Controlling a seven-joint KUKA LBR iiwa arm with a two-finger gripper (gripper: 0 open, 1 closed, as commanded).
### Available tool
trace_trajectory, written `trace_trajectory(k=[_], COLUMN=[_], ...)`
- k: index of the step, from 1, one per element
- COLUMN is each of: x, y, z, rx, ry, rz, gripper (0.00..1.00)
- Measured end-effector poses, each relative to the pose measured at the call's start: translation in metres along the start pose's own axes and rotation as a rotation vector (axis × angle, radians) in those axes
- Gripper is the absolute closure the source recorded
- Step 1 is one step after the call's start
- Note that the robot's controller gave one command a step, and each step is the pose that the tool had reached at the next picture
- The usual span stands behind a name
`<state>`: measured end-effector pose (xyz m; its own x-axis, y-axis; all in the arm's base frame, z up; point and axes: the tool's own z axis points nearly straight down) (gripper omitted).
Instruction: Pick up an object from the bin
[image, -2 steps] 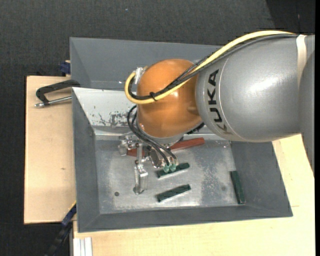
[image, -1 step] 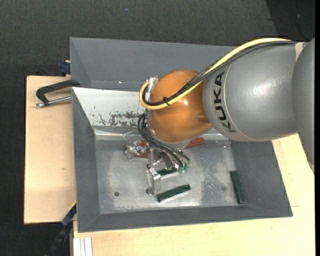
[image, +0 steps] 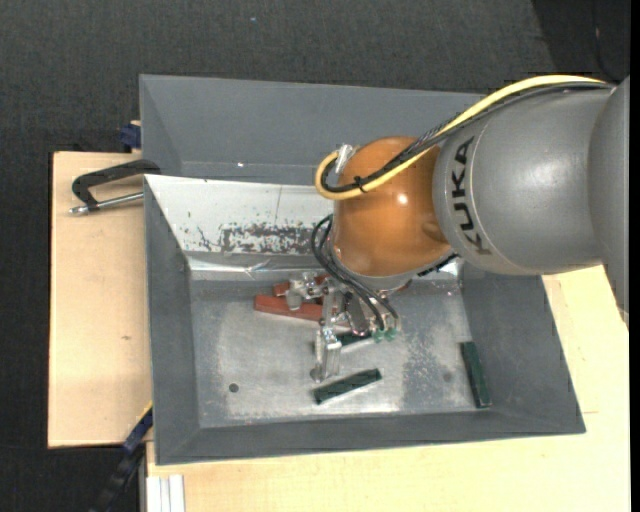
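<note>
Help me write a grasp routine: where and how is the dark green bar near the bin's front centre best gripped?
I would grip the dark green bar at its middle, across its narrow width, coming straight down. It lies flat and slightly slanted on the bin floor, long and thin, with bare floor along both long edges.
</note>
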<state>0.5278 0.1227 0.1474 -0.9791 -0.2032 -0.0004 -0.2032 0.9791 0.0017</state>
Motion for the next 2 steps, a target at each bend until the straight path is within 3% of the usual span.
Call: trace_trajectory(k=[1,2], x=[0.025,0.024], y=[-0.017,-0.055], z=[0.047,0.052], rx=[0.001,-0.001], ry=[-0.003,0.0], rz=[-0.302,-0.411], gripper=[0.0,0.0])
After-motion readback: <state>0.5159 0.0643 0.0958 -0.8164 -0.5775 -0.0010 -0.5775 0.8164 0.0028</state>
